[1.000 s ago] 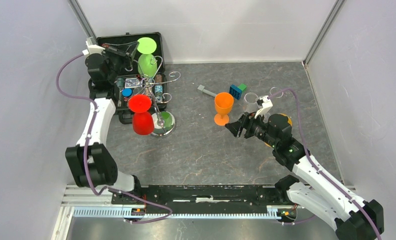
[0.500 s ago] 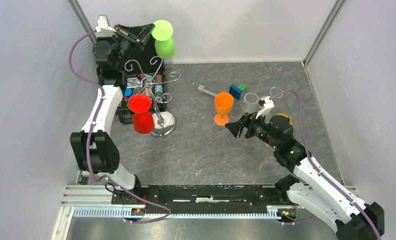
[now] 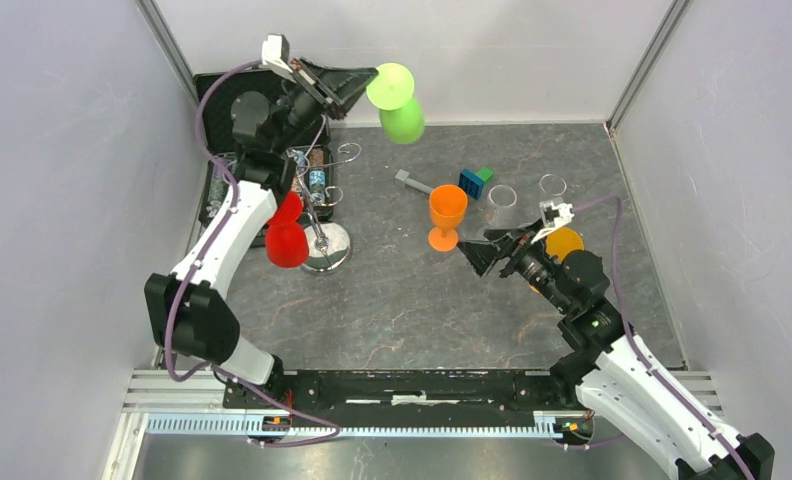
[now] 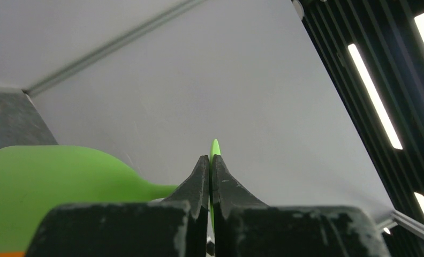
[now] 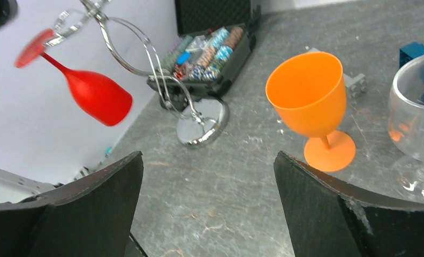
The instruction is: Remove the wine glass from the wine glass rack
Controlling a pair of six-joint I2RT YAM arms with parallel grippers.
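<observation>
Top external, left first: red glass (image 3: 286, 243) hanging bowl-down off rack (image 3: 327, 250). Just right of it, green glass (image 3: 402, 122) pinched by its foot in left fingers (image 3: 364, 78), clamped tight, up in the air and clear of the hooks. Step in hand, probably: carrying it off. Next: lower, let go gently. Further right: orange glass (image 3: 448, 208) standing on bench, right fingers (image 3: 477, 255) spread wide, holding nothing.

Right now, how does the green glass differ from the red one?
The green glass is off the rack, pinched by its foot in the shut left gripper; the red glass hangs from a rack hook. The green glass is aloft and tilted; the red glass hangs bowl down. Both are opaque stemmed glasses.
</observation>
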